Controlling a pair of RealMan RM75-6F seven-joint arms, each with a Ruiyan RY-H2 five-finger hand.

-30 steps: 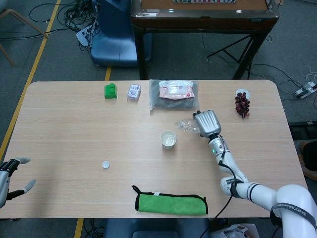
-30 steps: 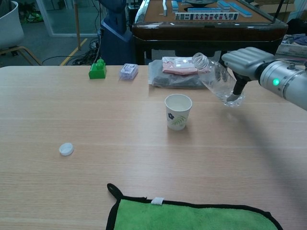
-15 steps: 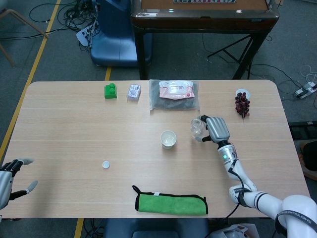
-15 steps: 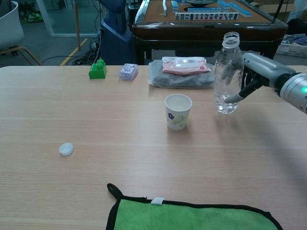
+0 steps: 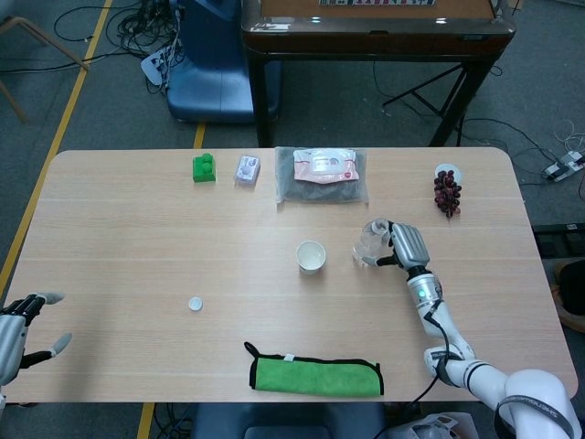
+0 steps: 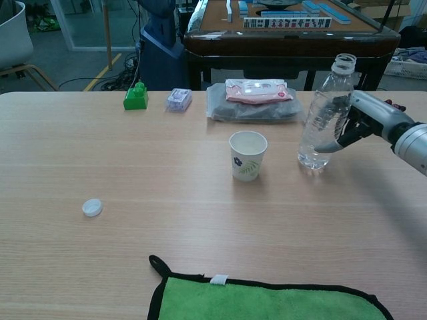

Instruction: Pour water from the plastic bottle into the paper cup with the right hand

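Note:
The clear plastic bottle [image 6: 325, 113] [image 5: 371, 243] stands nearly upright, uncapped, its base at the table right of the paper cup [image 6: 247, 155] [image 5: 311, 257]. My right hand [image 6: 365, 123] [image 5: 408, 244] grips the bottle from its right side, fingers wrapped around the body. The white cup with a leaf print stands upright, a short gap left of the bottle. The white bottle cap [image 6: 92, 207] [image 5: 195, 304] lies far to the left. My left hand [image 5: 20, 320] hangs off the table's left front corner, fingers apart, holding nothing.
A green cloth [image 6: 267, 300] lies at the front edge. A wet-wipes pack on a dark bag [image 6: 257, 93], a small wrapped packet [image 6: 179, 99] and a green block [image 6: 136, 96] line the far side. Dark grapes [image 5: 447, 191] sit far right.
The right hand has swung the bottle from tilted over the cup back to upright, moved it right and lowered it to the table.

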